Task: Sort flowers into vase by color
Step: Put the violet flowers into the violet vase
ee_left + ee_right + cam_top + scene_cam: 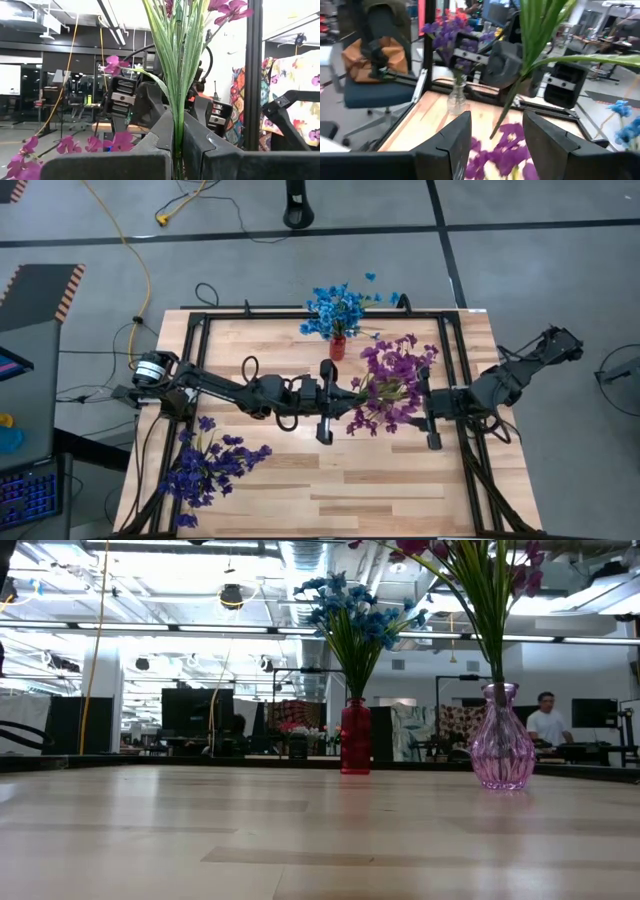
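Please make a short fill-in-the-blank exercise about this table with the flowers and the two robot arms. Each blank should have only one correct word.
1. The blue flowers stand in a ____ vase.
2. The left gripper is ____ on the green stems of the magenta flowers.
3. The right gripper has its fingers ____, holding nothing.
4. The magenta flowers stand in a ____ glass vase.

Missing words: red; shut; open; pink

The magenta flowers (392, 385) stand in a vase (502, 740) between the left gripper (352, 385) and the right gripper (425, 395). The blue flowers (335, 310) stand beyond both, the indigo flowers (208, 468) in front and to the left of the left gripper.
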